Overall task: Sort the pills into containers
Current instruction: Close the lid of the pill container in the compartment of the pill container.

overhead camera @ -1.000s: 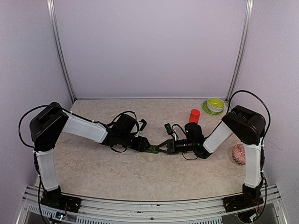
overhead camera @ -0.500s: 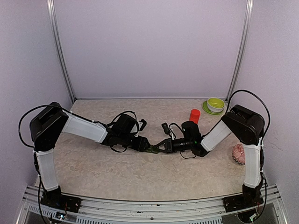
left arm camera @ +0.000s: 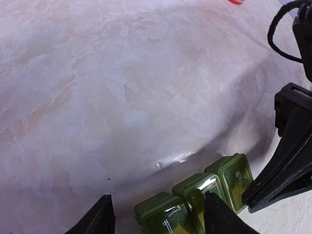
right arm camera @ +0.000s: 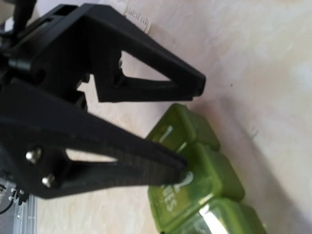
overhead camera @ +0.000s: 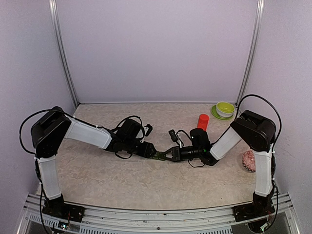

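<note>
Between the fingers of the left tool (left arm camera: 157, 197), half open and not visibly clamping, lies the near end of the dark-green containers (left arm camera: 200, 195) on the bench (left arm camera: 97, 97). Their long axis runs rightward to the right tool (left arm camera: 253, 197), closed empty, tip touching the strip. One lid seems to read "TUES".
</note>
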